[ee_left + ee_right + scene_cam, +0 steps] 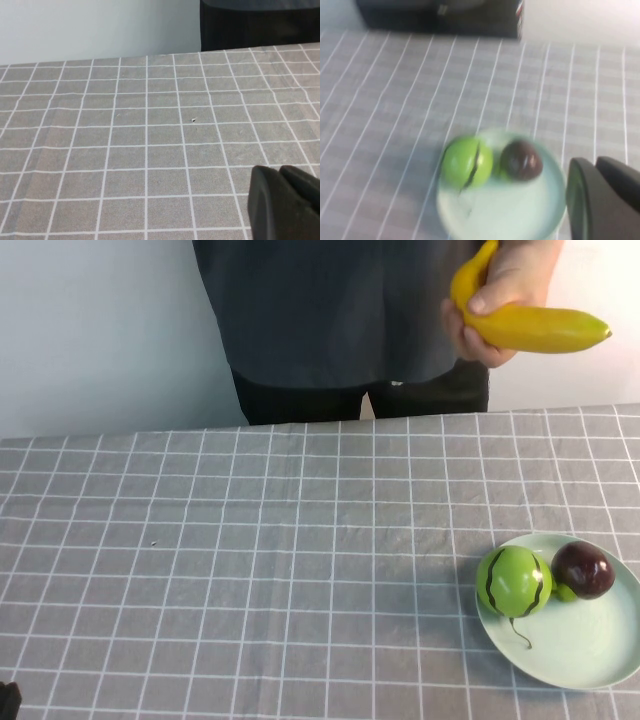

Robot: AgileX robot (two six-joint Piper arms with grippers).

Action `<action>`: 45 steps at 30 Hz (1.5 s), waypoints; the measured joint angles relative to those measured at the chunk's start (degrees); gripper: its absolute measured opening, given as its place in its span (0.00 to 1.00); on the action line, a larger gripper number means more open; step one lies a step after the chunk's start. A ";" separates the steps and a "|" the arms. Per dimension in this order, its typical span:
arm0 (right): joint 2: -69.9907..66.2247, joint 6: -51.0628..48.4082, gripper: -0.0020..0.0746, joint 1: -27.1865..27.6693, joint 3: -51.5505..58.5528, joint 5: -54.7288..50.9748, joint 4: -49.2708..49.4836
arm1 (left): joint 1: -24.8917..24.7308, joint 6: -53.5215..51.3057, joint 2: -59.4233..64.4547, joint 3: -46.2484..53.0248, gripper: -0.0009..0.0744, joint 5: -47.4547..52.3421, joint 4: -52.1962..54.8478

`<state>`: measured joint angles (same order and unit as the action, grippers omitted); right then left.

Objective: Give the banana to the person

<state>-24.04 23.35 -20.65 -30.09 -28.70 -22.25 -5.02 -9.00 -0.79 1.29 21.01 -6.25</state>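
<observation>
Two dark fingers of the left gripper (pixel 285 205) show only in the left wrist view, pressed together, low over the grey checked tablecloth (pixel 150 150). In the high view just a dark bit of that arm peeks in at 7 o'clock. The left wrist view sees bare cloth and a strip of black trousers at the far table edge, and no fruit at all.

The high view shows the person (pixel 340 310) standing behind the table at 12 o'clock. At 1 o'clock the person's hand (pixel 500 300) holds the banana (pixel 530 325) up in the air, well above the cloth. At 4 o'clock sits a pale green plate (pixel 580 650) with a green striped fruit (pixel 513 581) touching a dark purple fruit (pixel 583 569).

The right wrist view looks down on that plate and both fruits, all blurry. The right gripper (pixel 605 200) moves high above the table with its fingers pressed together on nothing. No writing can be read anywhere.
</observation>
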 joint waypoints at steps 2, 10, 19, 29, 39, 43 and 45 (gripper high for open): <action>3.67 0.00 0.02 5.95 8.59 9.50 -0.96 | 0.00 0.00 0.00 0.00 0.01 0.00 0.00; 18.76 1.67 0.02 19.25 29.59 21.87 -1.11 | 0.00 0.00 0.00 0.00 0.01 0.00 0.00; 25.64 2.27 0.02 20.03 31.49 19.59 0.92 | 0.00 0.00 0.00 0.00 0.01 0.00 0.00; 25.88 -22.86 0.02 20.03 31.62 16.39 18.79 | 0.00 0.00 0.00 0.00 0.01 0.00 0.00; 25.88 -27.74 0.02 20.03 31.62 9.48 23.04 | 0.00 0.00 0.00 0.00 0.01 0.00 0.00; 25.88 -27.74 0.02 20.03 31.62 9.48 23.04 | 0.00 0.00 0.00 0.00 0.01 0.00 0.00; 25.88 -27.84 0.02 20.03 31.62 9.48 23.04 | 0.00 0.00 0.00 0.00 0.01 0.00 0.00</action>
<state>1.84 -4.49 -0.63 1.53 -19.22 0.78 -5.02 -9.00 -0.79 1.29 21.01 -6.25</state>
